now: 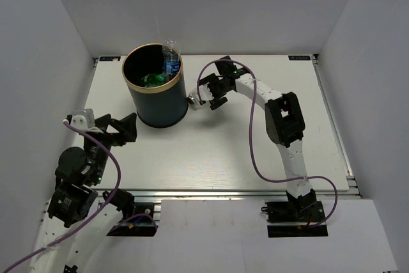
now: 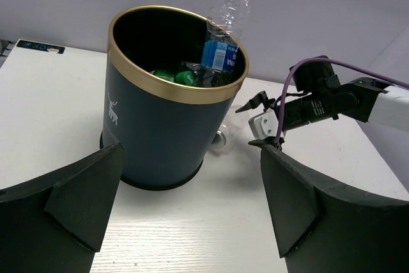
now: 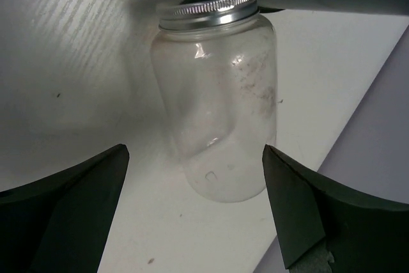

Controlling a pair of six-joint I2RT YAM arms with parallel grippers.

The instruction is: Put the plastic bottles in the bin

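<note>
Nearest to us, the left hand [image 1: 130, 128] sits high over the counter [image 1: 223, 151] with its fingers spread wide. It's got nothing in it and is pointed at the bin [image 2: 160, 132], just short of it.

The bin stands upright on the counter, dark navy with a gold rim. Down inside we can see a green bottle [image 2: 167, 75]. A clear bottle with a blue label [image 2: 222, 46] leans on the far side of the rim, its neck poking well above it.

Just right of the bin's foot, a wide clear bottle [image 3: 217, 107] lies on its side, silver screw lid [image 3: 208, 9] toward the bin. The right hand [image 3: 195, 150] is spread wide around its base end, with a gap on one side, so it isn't gripping anything.
</note>
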